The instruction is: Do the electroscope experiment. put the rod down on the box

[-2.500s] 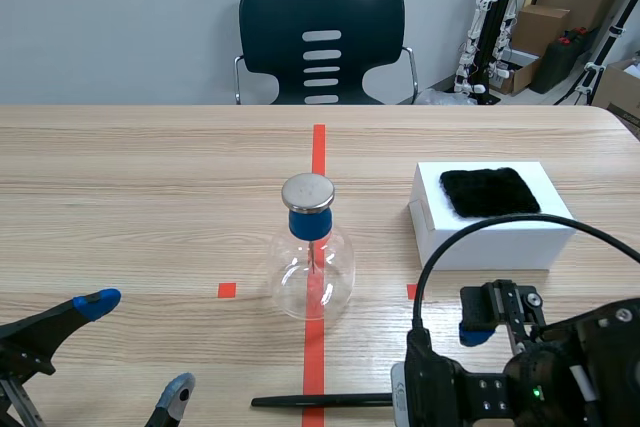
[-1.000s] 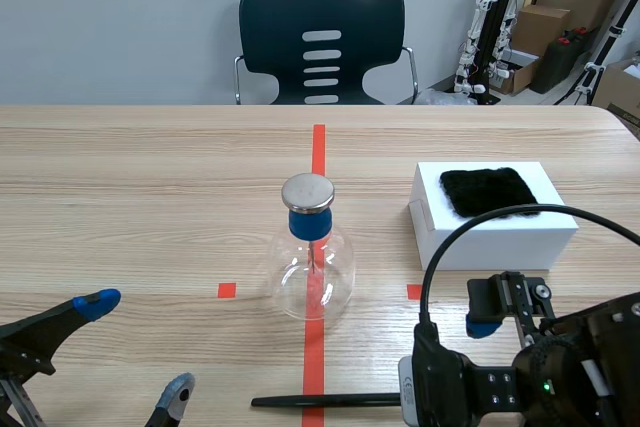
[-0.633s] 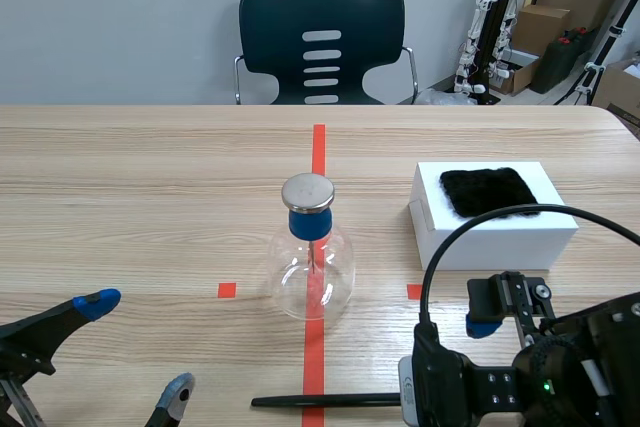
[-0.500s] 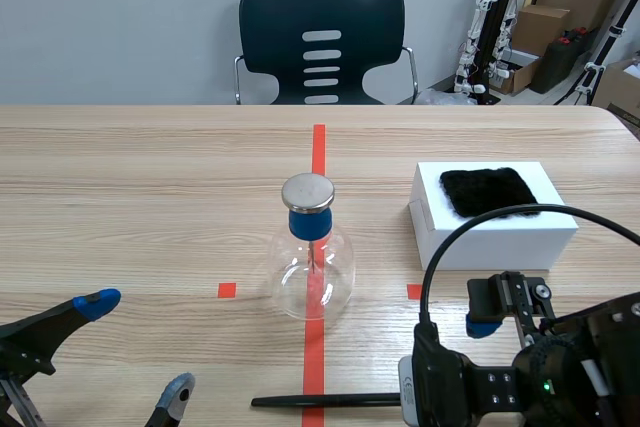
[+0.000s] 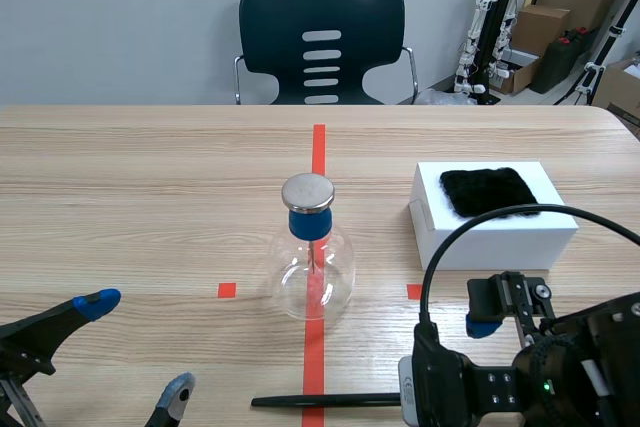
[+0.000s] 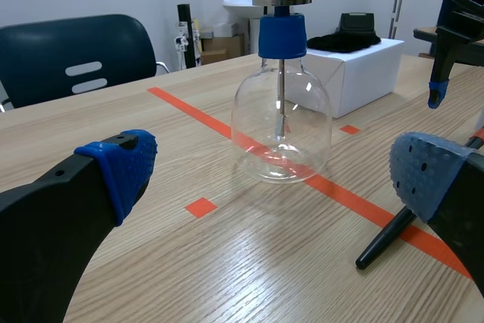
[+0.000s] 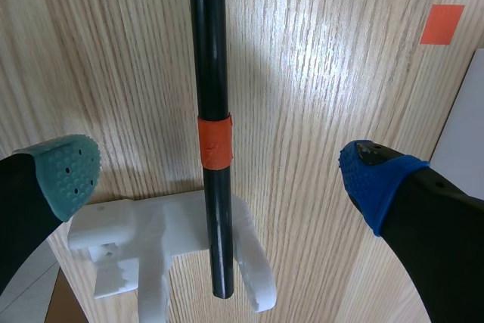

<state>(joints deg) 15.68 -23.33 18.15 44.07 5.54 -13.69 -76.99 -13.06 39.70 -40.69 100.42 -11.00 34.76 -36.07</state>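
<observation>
Black-fingered and spread wide, the right gripper [image 7: 223,175] hangs astride the black rod [image 7: 208,51], motionless this past second after a slight rightward shift, so the rod looks released onto its white cradle [image 7: 144,236] by the front edge of the table [image 5: 150,177], short of the white box [image 5: 495,232]; the left gripper [image 6: 272,175], likewise open, and the glass electroscope [image 5: 311,267] stand well clear.

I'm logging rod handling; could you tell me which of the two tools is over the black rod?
The right tool: open, it straddles the rod; the left tool sits open beside the rod's tip.
</observation>
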